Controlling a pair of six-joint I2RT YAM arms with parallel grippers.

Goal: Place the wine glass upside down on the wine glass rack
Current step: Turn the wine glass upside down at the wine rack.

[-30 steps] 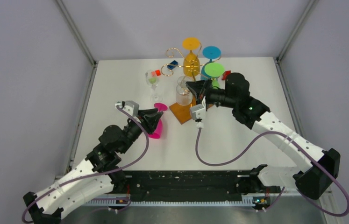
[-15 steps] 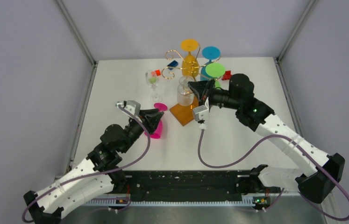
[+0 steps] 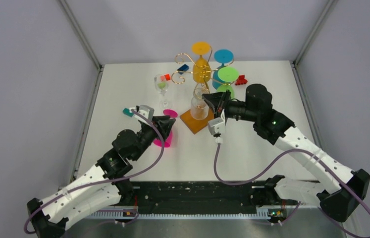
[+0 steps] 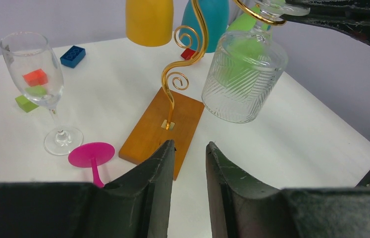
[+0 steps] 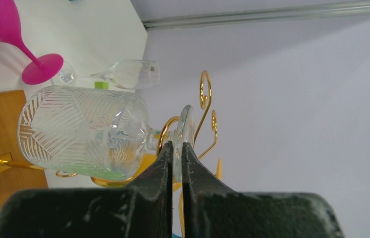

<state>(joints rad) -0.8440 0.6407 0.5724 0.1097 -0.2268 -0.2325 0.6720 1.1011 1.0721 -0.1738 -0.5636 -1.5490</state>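
Far left: left tool (image 4: pixel 189 144) high over the surface (image 3: pixel 123 89), fingers narrowly parted, nothing between them, a pink glass (image 4: pixel 91 154) lying just beside. Centre: wine glass rack (image 4: pixel 155 126), coloured glasses (image 3: pixel 202 69) inverted on its far arms. Right: right tool (image 5: pixel 178 145) clamped on the foot of the clear wine glass (image 4: pixel 242 84), bowl downward above the wooden base, stem against a gold arm.

You're looking at clear glass with a cut, leaf-like ribbing on the wine glass (image 4: pixel 244 74), glossy against the smooth matt white table (image 4: pixel 301 144). The wine glass rack (image 4: pixel 170 101) reads as polished gold metal wire on a satin-smooth wooden base (image 4: pixel 148 131). Your left gripper (image 4: pixel 190 145) looks like matt black plastic, faintly scuffed.
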